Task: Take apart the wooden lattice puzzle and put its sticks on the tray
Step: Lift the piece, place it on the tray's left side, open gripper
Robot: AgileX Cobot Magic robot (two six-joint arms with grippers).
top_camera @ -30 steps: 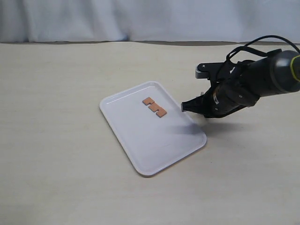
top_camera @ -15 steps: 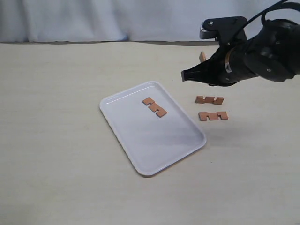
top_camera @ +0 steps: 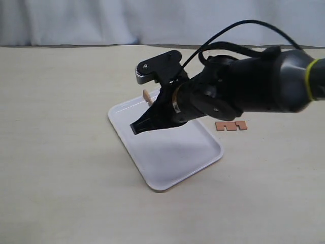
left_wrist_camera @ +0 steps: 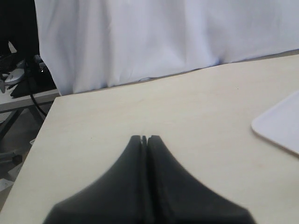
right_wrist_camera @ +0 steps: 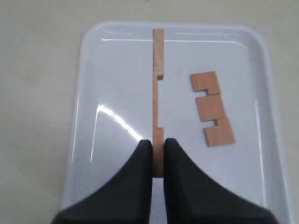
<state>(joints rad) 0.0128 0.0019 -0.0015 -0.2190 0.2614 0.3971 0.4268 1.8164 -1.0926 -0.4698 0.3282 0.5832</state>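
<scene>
No assembled lattice puzzle shows; its sticks are apart. My right gripper hangs over the white tray, shut on one reddish-brown notched stick, which it holds on edge. The stick's end pokes out as a tan tip. A second stick lies flat on the tray; the arm hides it in the exterior view. Another stick lies on the table right of the tray. My left gripper is shut and empty above bare table, and the exterior view does not show it.
The light wooden table spreads around the tray. A white curtain closes off the back edge. A corner of the tray shows in the left wrist view. The right arm's bulk covers the tray's far right corner.
My right gripper lifted a stick from the table beside the tray and carried it left, until it hung over the tray. Two sticks showed on the table half a second ago; one shows now.
</scene>
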